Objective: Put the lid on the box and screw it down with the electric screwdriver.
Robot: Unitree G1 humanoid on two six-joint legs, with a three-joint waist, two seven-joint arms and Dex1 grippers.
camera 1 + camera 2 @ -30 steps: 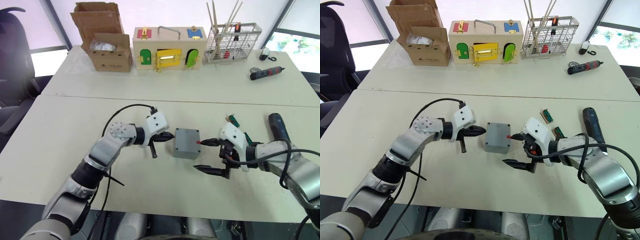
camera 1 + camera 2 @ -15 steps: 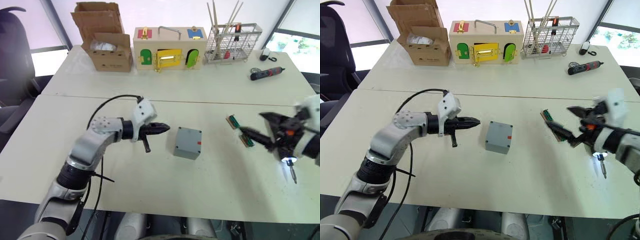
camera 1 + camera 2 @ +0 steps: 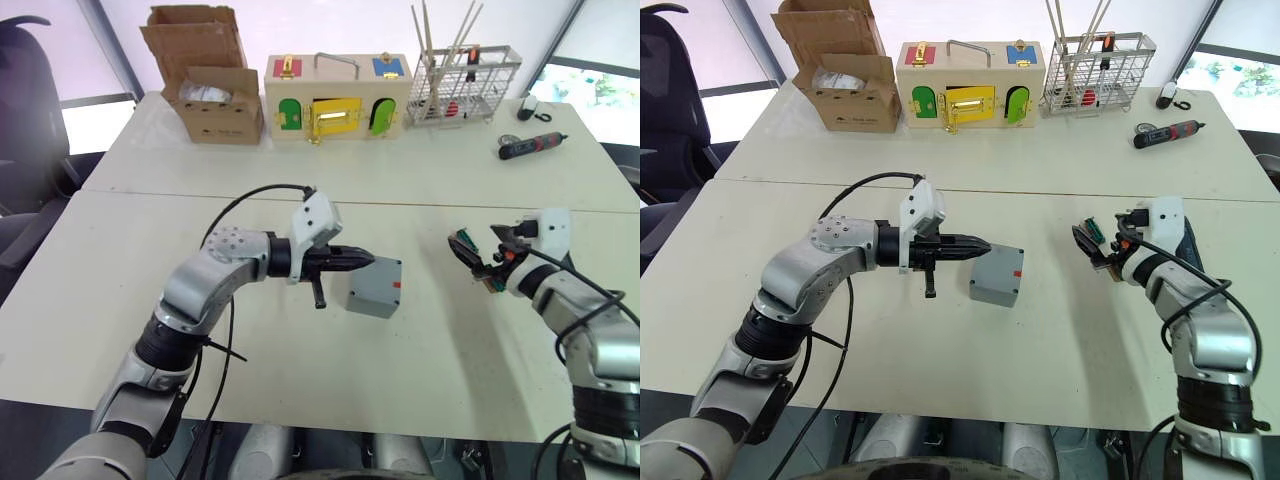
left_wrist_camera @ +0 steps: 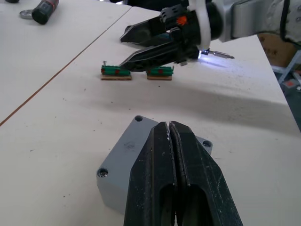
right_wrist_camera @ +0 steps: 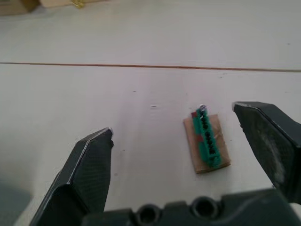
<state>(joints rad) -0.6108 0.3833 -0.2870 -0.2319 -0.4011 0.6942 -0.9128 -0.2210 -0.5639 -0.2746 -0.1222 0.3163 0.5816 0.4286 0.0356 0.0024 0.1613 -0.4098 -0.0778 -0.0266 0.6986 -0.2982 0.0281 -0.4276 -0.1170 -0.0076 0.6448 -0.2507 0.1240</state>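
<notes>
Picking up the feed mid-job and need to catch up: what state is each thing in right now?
box: lid on, flat on the table
left gripper: shut, empty, tips above the box's left edge
right gripper: open, empty, over a green connector
small black-and-red screwdriver: lying on the far table
cardboard box: flaps open
</notes>
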